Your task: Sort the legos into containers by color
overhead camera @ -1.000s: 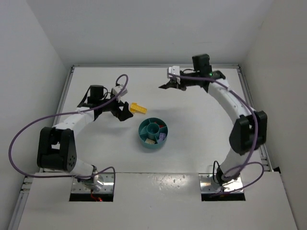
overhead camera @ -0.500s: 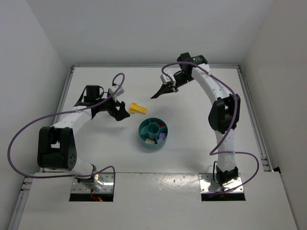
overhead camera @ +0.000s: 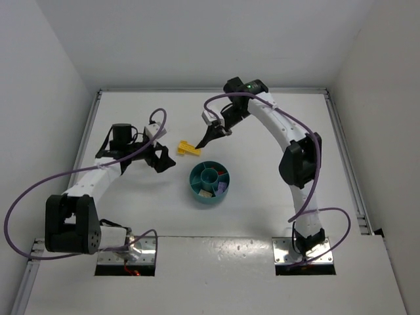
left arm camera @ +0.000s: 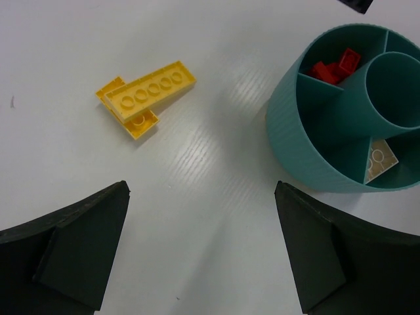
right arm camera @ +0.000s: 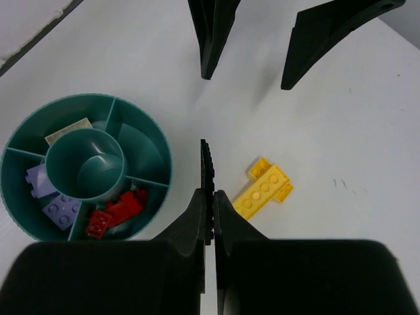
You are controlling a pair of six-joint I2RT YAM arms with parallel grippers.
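Yellow legos (left arm camera: 143, 95): two thin plates stuck together, lying flat on the white table (overhead camera: 275, 151), just left of and slightly beyond the teal dish (overhead camera: 209, 184), apart from its wall. Likely very light, rigid and smooth-sided, so prone to skating across the slick surface if nudged off-centre. Best taken across the narrow width of the long top plate, pads on the two long edges near its middle; a pinch on the ends probably tips it or peels the stack apart. Seen from above, long axis running left-far to right-near, a shallow diagonal, with the shorter lower plate jutting out at the left-far end. Studs up, one row of holes showing on top.

In the dish: red bricks (right arm camera: 117, 210) in one outer compartment, purple (right arm camera: 52, 197) in the next, a beige plate (left arm camera: 380, 161) in another; centre cup looks empty, though its floor is partly shadowed.

Left gripper (left arm camera: 202, 252) spread wide, holding nothing, hovering to the left of the yellow pair with both dark fingers framing bare table. Right gripper (overhead camera: 209, 136) pressed fully shut, holding nothing visible, tip poised just beside the right end of the yellow stack; contact cannot be told from above.
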